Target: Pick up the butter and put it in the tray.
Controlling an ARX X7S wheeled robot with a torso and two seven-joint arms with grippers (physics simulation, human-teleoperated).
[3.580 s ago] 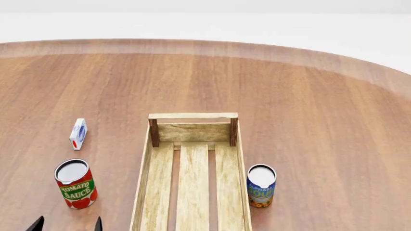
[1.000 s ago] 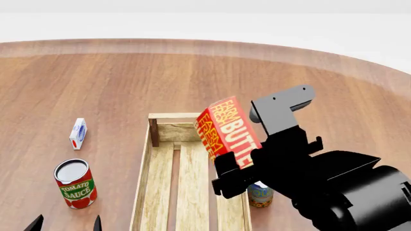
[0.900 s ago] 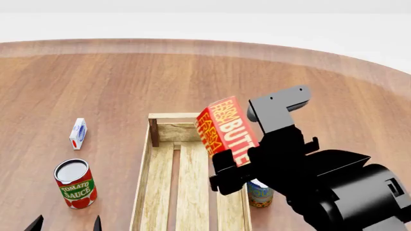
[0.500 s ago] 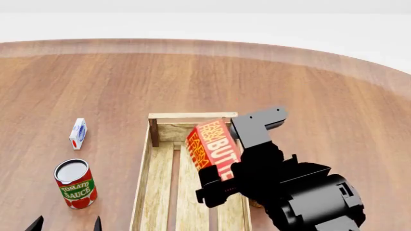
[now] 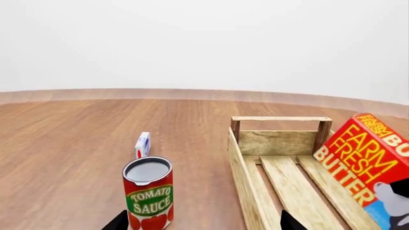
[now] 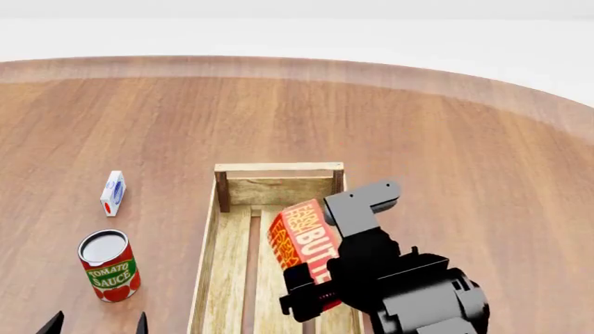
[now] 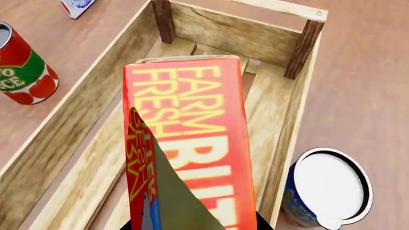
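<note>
The butter (image 6: 302, 243), a red-orange carton lettered "FARM FRESH BUTTER", is tilted and held above the tray (image 6: 278, 168), over its right slats. My right gripper (image 6: 320, 271) is shut on the carton's near end. In the right wrist view the butter (image 7: 191, 134) fills the middle above the tray's slats (image 7: 76, 110), with the gripper (image 7: 198, 226) at its base. The left wrist view shows the butter (image 5: 364, 163) leaning over the tray (image 5: 281, 119). My left gripper (image 6: 96, 327) is open and empty at the near left, its tips (image 5: 203, 224) apart.
A tomato sauce can (image 6: 108, 266) stands left of the tray, right in front of my left gripper. A small white-blue-red carton (image 6: 113, 193) stands farther back. A blue soup can (image 7: 326, 187) stands against the tray's right outer wall, hidden by my arm in the head view.
My right gripper has carried the butter down and nearer, from above the tray's far right corner to above its right slats. The left arm has not moved.
</note>
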